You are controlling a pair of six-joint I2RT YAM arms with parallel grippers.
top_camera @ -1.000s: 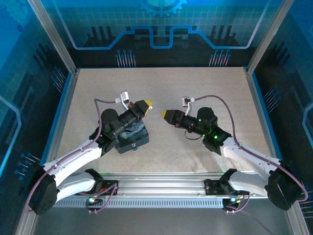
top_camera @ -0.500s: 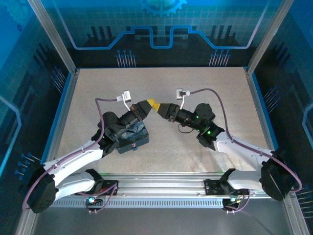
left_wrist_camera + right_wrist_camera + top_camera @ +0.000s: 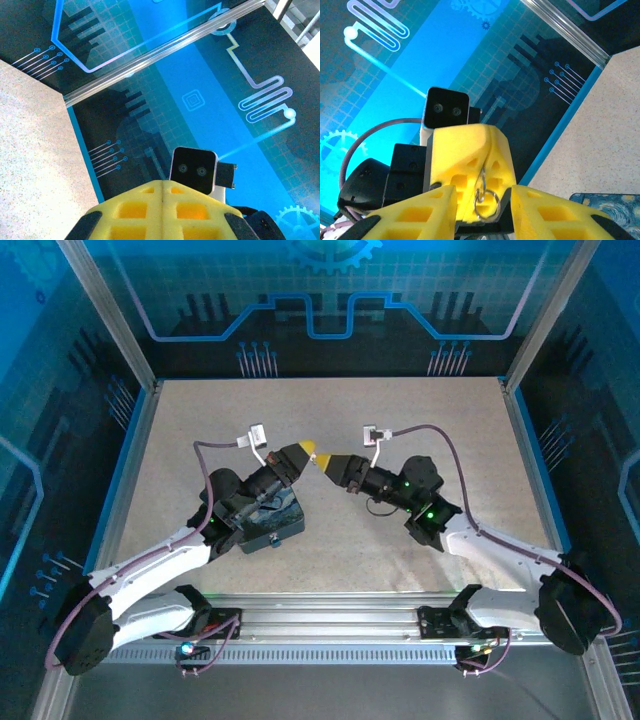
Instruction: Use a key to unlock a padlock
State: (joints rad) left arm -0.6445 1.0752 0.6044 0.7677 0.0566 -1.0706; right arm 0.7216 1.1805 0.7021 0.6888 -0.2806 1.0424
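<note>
The two pincers meet tip to tip above the middle of the tabletop (image 3: pixel 400 410). The left pincer (image 3: pixel 305 452) points away from its base toward the right arm. The right pincer (image 3: pixel 336 464) points back at it, and their long axes meet at a wide angle.

In the left wrist view the left pincer's yellow fingers are pressed together, with no gap at the seam. In the right wrist view a small silvery ring (image 3: pixel 487 202) on a wire loop dangles from that closed tip, so the left pincer looks clamped on the wire. The right pincer's fingers (image 3: pixel 427 210) stand apart, one on each side of the ring, and do not seem to touch it.

I cannot make out the padlock's dark body. The ring may belong to it or to the key, with the rest pinched in the left tip. The box (image 3: pixel 275 525) lies on the tabletop under the left forearm, apart from the ring.

The next move likely turns on the ring hanging between the right pincer's open fingers. The right arm is placed to close on it, with little room beside the left tip. Both arms reach inward with bent elbows and raised wrists.
</note>
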